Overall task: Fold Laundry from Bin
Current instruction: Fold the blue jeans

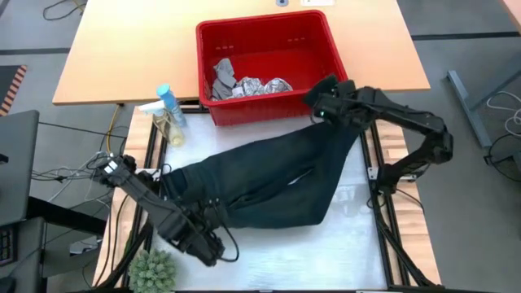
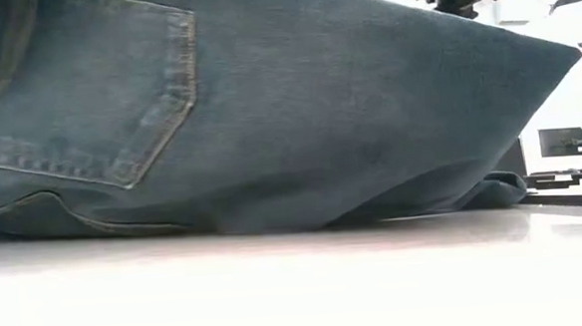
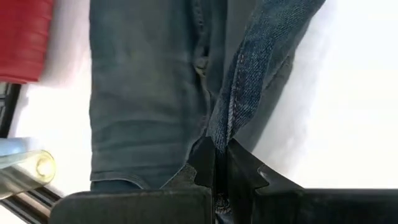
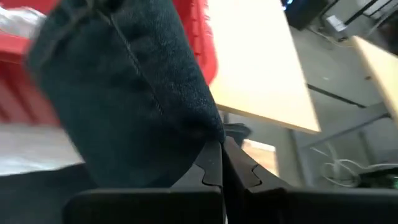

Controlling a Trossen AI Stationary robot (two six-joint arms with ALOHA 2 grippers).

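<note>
The dark navy denim trousers (image 1: pixel 260 183) lay stretched across the white table (image 1: pixel 342 252) just in front of the large red plastic bin (image 1: pixel 269 37), their long axis running slantwise between the arms. The right gripper (image 1: pixel 324 102), pinching one end, sat beside the bin's near corner; the left gripper (image 1: pixel 210 244), clamped on a seam, held the end farthest from the bin.

Trousers (image 1: pixel 269 183) span the worktop (image 1: pixel 342 252) middle, blocking the centre. Red bin (image 1: pixel 269 41) walls off the far edge, spray bottles (image 1: pixel 168 114) crowd the far-left corner, plant (image 1: pixel 152 270) near-left. Near-right strip is free.
</note>
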